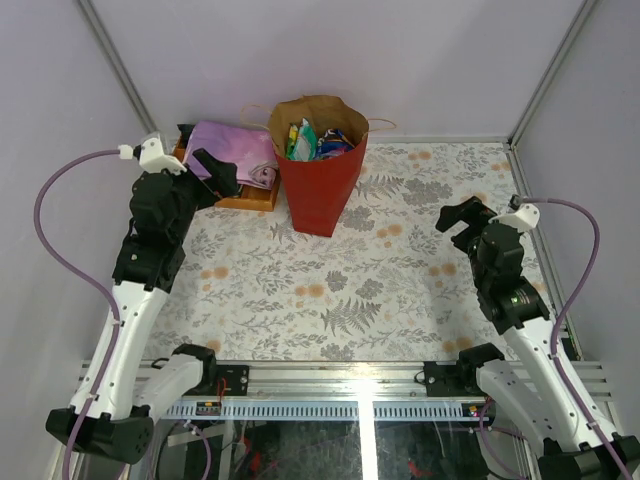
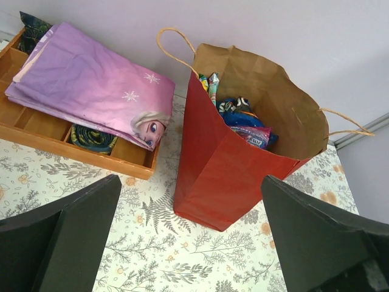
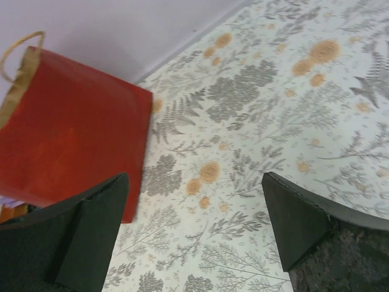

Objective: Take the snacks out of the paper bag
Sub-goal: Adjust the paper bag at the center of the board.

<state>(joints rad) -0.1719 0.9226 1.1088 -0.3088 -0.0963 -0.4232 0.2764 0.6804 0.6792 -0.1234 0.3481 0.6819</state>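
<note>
Red paper carrier bag (image 1: 320,190) stands at the floral table's (image 1: 400,290) far edge, glossy snack packets (image 1: 312,140) inside; left gripper (image 1: 222,172) and right gripper (image 1: 458,222) gape empty, so reaching into its mouth likely comes first.

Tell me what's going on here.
A red paper bag stands upright at the back of the table. The snacks are inside it; none lie on the table. The left gripper and right gripper are open, empty and clear of the bag. A tray with a folded cloth sits beside it.
</note>
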